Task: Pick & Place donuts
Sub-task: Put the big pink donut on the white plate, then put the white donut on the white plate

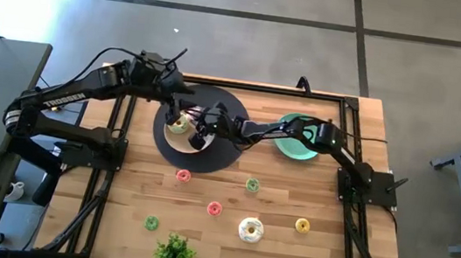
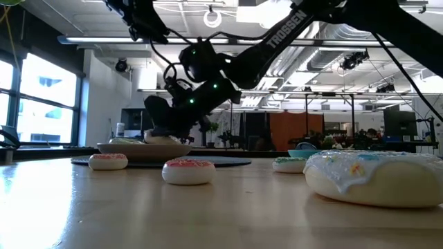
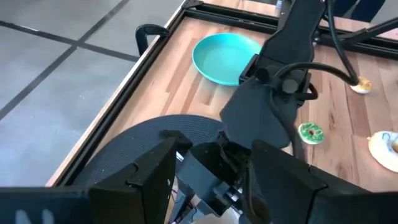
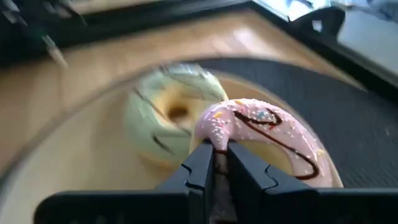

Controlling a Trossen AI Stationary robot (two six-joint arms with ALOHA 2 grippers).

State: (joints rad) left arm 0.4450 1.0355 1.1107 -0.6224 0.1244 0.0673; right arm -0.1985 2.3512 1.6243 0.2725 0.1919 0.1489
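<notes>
Table top (image 1: 226, 234): pale wood planks with visible grain, satin sheen, framed in matt black metal rail. Round mat (image 1: 228, 151): dark, finely textured and matt; teal plate (image 3: 221, 59): smooth, plastic-looking, slightly glossy. Pink-iced donut (image 4: 267, 134) and green-iced donut (image 4: 171, 115): glossy icing with sprinkles; right gripper (image 4: 213, 163) fingers: matt black plastic.

Overhead view straight down, low view level across table (image 2: 138, 207), right wrist view close above beige plate (image 4: 74, 168)
</notes>
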